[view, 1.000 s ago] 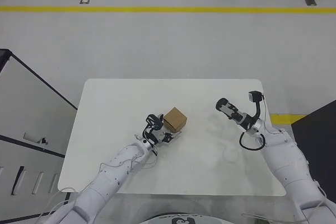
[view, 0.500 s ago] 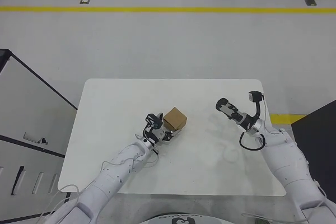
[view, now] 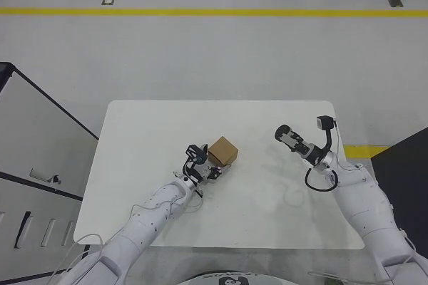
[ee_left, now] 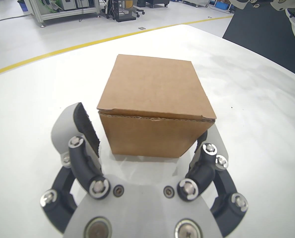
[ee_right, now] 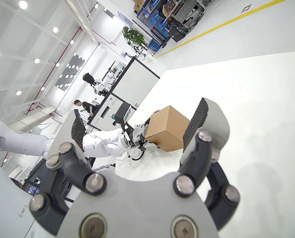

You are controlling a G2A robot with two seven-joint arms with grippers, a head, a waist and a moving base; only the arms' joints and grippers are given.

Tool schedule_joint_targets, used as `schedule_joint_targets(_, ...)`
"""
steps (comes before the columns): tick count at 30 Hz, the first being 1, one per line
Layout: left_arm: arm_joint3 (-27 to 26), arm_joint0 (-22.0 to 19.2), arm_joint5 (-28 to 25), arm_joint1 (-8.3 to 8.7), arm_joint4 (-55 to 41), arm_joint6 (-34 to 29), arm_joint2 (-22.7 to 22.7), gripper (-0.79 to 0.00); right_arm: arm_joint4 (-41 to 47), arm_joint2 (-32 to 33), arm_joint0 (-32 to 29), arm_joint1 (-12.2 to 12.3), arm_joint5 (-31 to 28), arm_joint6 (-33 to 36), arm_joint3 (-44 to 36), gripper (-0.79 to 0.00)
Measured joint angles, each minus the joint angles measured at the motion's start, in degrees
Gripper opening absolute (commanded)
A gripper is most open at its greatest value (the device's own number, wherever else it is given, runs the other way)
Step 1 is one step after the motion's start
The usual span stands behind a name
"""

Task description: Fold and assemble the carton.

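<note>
The carton is a closed brown cardboard cube standing on the white table; its top flap edge faces me in the left wrist view. My left gripper is low on the table at the carton's near side, open, its two fingers straddling the near face. One finger stands clear of the carton and the other is at its corner. My right gripper hangs open and holding nothing above the table's right part, well apart from the carton.
A grey cabinet stands off the table's left edge and a dark panel off its right edge. A yellow floor line runs beyond the far edge. Bare table surface lies all around the carton.
</note>
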Motion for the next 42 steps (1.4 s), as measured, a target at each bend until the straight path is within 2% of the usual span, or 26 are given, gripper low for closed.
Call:
schedule_joint_targets(9,0.84,-0.30,-0.48,-0.52,0.19,0.32,0.26,0.000,0.00,0.00,0.00,0.00,0.00,0.00,0.00,0.000)
schedule_joint_targets(10,0.92,-0.31,-0.46,-0.56,0.19,0.43,0.24,-0.043,0.00,0.00,0.00,0.00,0.00,0.00,0.00,0.000)
schedule_joint_targets(11,1.04,-0.33,-0.43,-0.60,0.18,0.54,0.18,-0.139,0.00,0.00,0.00,0.00,0.00,0.00,0.00,0.000)
schedule_joint_targets(13,1.20,-0.38,-0.40,-0.66,0.11,0.63,0.06,-0.480,0.00,0.00,0.00,0.00,0.00,0.00,0.00,0.000)
schedule_joint_targets(14,1.30,-0.41,-0.41,-0.70,0.09,0.66,0.00,-0.613,0.00,0.00,0.00,0.00,0.00,0.00,0.00,0.000)
schedule_joint_targets(15,1.36,-0.43,-0.46,-0.72,0.06,0.70,-0.05,-0.785,0.00,0.00,0.00,0.00,0.00,0.00,0.00,0.000)
schedule_joint_targets(22,1.50,-0.61,-1.68,-0.67,0.11,1.11,-0.76,-0.785,0.00,0.00,0.00,0.00,0.00,0.00,0.00,0.000)
schedule_joint_targets(27,-1.27,-0.32,-5.41,0.28,0.29,0.02,-2.69,-0.785,0.00,0.00,0.00,0.00,0.00,0.00,0.00,0.000)
schedule_joint_targets(31,-6.59,0.95,-9.47,1.72,0.53,-3.41,-5.45,-0.785,0.00,0.00,0.00,0.00,0.00,0.00,0.00,0.000)
schedule_joint_targets(35,-15.33,3.58,-14.92,3.77,1.13,-8.88,-9.63,-0.785,0.00,0.00,0.00,0.00,0.00,0.00,0.00,0.000)
schedule_joint_targets(39,-24.57,6.56,-17.53,5.09,2.27,-13.51,-12.31,-0.785,0.00,0.00,0.00,0.00,0.00,0.00,0.00,0.000)
schedule_joint_targets(42,-24.35,6.59,-17.51,5.09,2.32,-13.48,-12.28,-0.785,0.00,0.00,0.00,0.00,0.00,0.00,0.00,0.000)
